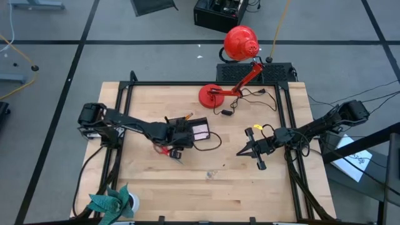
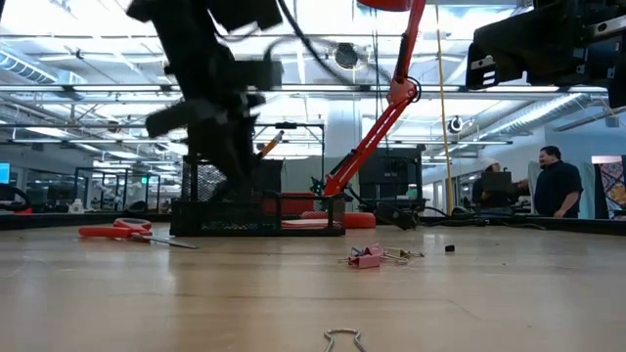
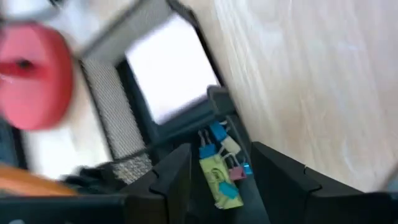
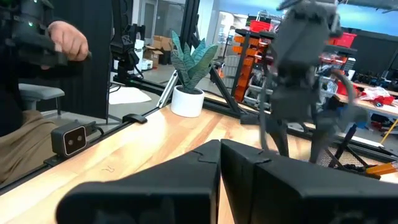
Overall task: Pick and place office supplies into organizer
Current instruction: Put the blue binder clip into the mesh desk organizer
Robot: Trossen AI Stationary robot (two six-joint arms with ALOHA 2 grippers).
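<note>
My left gripper [image 1: 178, 142] hangs open over the black organizer [image 1: 185, 128], near its near end. In the left wrist view its fingers [image 3: 171, 177] stand on either side of small blue, yellow and pink bits [image 3: 219, 171] lying in a dark compartment, without touching them. The pale notepad [image 3: 168, 68] lies in the compartment beside it. An orange pencil [image 1: 182, 117] sticks up from the organizer. The red-handled scissors [image 1: 167, 150] lie flat on the table beside the organizer. My right gripper [image 1: 240, 152] is shut and holds nothing, out over the table's right half.
The red lamp's base [image 1: 211, 95] stands beyond the organizer, its black cord [image 1: 250, 97] trailing over the table. A few small clips [image 2: 372, 256] lie mid-table and a wire clip [image 2: 342, 339] near the front edge. The potted plant [image 1: 112, 203] stands at the near left corner.
</note>
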